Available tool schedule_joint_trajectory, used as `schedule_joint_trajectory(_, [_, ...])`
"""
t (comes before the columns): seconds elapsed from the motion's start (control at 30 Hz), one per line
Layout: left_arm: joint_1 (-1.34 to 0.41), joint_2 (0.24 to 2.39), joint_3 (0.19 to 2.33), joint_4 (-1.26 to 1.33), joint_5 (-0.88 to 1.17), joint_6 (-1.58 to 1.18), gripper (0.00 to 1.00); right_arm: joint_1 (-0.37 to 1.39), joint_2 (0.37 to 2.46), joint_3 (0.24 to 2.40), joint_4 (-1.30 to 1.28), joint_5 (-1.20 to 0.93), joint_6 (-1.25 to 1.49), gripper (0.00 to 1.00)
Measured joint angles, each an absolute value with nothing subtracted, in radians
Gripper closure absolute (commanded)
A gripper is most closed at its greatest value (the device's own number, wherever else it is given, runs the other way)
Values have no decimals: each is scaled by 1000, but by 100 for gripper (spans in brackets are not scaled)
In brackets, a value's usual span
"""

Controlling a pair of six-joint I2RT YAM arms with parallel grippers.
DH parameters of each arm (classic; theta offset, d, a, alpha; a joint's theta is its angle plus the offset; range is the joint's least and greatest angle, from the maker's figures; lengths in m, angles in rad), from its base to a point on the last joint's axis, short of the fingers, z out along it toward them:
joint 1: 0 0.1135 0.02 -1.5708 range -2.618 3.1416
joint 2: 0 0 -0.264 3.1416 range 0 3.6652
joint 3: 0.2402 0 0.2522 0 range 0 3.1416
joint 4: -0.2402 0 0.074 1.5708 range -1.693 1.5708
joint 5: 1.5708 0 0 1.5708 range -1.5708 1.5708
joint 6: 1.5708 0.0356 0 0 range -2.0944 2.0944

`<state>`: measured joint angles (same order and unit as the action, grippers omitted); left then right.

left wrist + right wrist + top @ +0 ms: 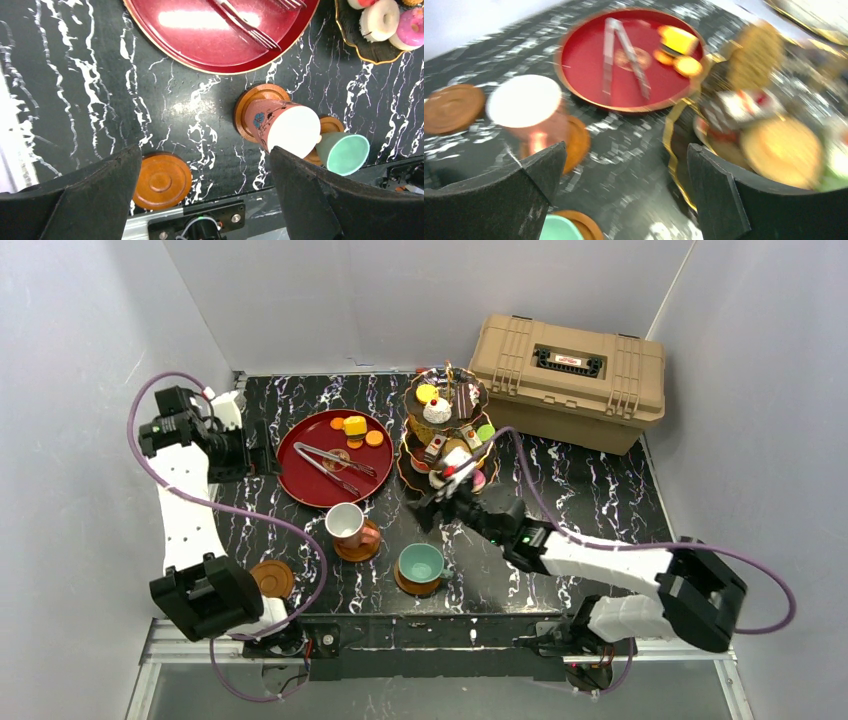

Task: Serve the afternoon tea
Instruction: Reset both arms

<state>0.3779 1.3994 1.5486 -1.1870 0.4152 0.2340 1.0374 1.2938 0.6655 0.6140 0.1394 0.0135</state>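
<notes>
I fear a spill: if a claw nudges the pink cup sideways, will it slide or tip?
Probably tip: the pink cup stands tall and seems narrower at its foot than its rim. It may also skate, since its saucer simply rests on the glossy table. Being small, it is likely light.

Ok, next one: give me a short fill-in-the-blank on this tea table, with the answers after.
1. The metal tongs lie on the tray, which is ____ in colour.
2. The cups in view number ____: the pinkish cup and the teal cup.
3. The bare saucer lies nearest the base of the ____ arm.
4. The right gripper, close by the three-tier stand, has its jaws ____.
Missing words: red; two; left; open.
</notes>
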Motion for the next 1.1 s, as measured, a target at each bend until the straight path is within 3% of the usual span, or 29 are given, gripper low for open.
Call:
schedule_joint_trajectory(0.3, [378, 1338, 1126, -712, 479, 195, 2, 732, 1036, 434, 411, 577, 191, 2])
schedule_joint_trajectory(0.5, [379, 1235, 871, -319, 550, 139, 2, 559, 1026, 394, 395, 793, 168, 2])
schedule_joint_trajectory(0.77, [379, 1325, 739, 5, 615, 39, 2, 287, 1113, 324, 445, 834, 200, 2])
schedule_joint_trajectory(1.1, [377, 1332, 481, 381, 626, -87, 2, 212, 1203, 254, 641, 781, 181, 2])
